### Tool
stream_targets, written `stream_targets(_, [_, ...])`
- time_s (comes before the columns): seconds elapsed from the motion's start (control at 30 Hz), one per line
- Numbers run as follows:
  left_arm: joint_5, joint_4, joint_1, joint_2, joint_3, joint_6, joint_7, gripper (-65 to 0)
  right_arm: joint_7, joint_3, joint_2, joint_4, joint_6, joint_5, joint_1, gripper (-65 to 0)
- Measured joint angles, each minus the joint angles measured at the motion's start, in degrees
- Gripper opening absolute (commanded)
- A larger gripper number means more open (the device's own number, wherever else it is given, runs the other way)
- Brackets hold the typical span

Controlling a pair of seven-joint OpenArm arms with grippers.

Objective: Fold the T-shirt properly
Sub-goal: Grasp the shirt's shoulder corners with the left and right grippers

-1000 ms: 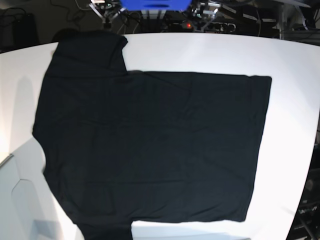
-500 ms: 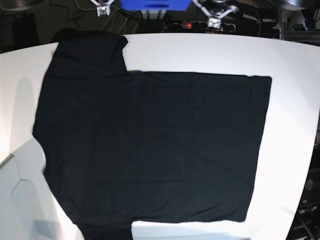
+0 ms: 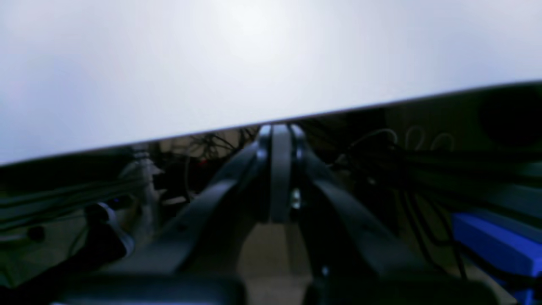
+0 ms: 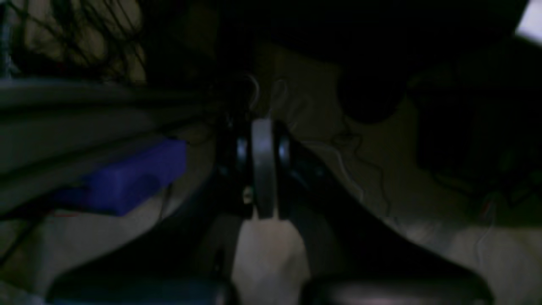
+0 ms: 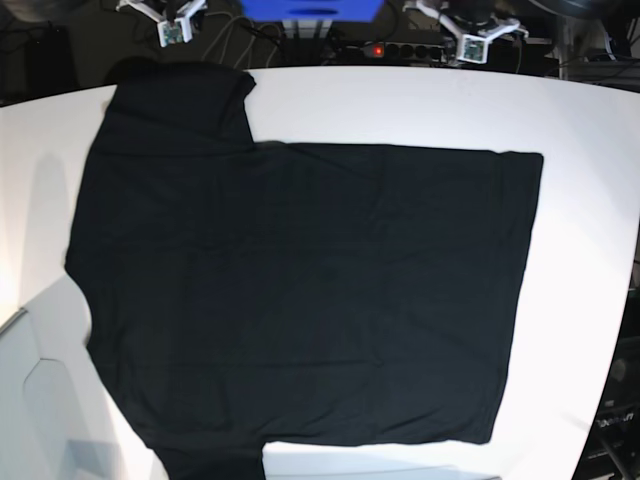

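The black T-shirt [image 5: 300, 300] lies spread flat, plain side up, on the white table [image 5: 585, 250]. One sleeve [image 5: 185, 105] points to the far left, and the hem is at the right. Both arms hang beyond the far table edge, away from the cloth: the right arm [image 5: 170, 25] at the top left, the left arm [image 5: 470, 42] at the top right. In the left wrist view the left gripper [image 3: 277, 130] is shut on nothing, just below the table edge [image 3: 381, 108]. The right gripper [image 4: 262, 126] is also shut and empty, over a dark floor with cables.
A blue box [image 5: 310, 10] sits behind the table between the arms; it also shows as the blue box [image 3: 495, 245] and the blue box [image 4: 123, 182]. A power strip with a red light [image 5: 375, 48] and cables lie behind the far edge. A grey panel [image 5: 40, 400] is at the near left.
Both arms have spread apart along the far edge, the right one to the view's left and the left one to the view's right. The T-shirt has not moved.
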Motion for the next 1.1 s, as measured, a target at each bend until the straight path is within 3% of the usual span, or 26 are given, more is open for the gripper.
stream_targets(0.13, [-0.02,4.63,-0.26,-0.02,-1.99,-0.02,-0.85,-63.7,-0.59,0.31,0.00,-0.52,0.00,0.17,1.79,-65.0])
stream_targets(0.4, [-0.04,4.68,-4.42,0.00,-3.32,-0.04,-0.50,-43.0,-0.55,0.28,-0.33,-0.11,0.02,0.17,8.85,-64.4])
stream_targets(0.73, [-0.11,4.68,-10.54,0.59,-6.14,-0.07,-0.26,-40.9,2.16,0.52,-0.50,-0.09,0.00,0.20,15.10,-45.6])
stream_targets(0.83, [-7.52,4.57,-11.10,0.63,-8.44,-0.02,0.28,-40.7,1.99,2.84,-1.33,-0.09,0.00,0.20,15.80,-40.6])
stream_targets(0.93, [-16.39,4.28,-13.29,0.42,-13.11,-0.22,0.24,-40.7,1.95,9.05,-4.22,-0.09,0.02,0.33,16.76,-37.7])
stream_targets(1.0, [-18.75,3.91,-14.25,-0.02,-15.89,-0.02,0.22,-40.6,2.05,12.55,-4.79,-0.11,0.11,0.26,17.62,-37.1])
stream_targets(1.1, [-18.78,1.57,-17.03,-1.42,-17.57,0.13,6.47,-37.6,1.81,16.76,-5.01,-0.11,5.35,0.20,18.32,-36.9])
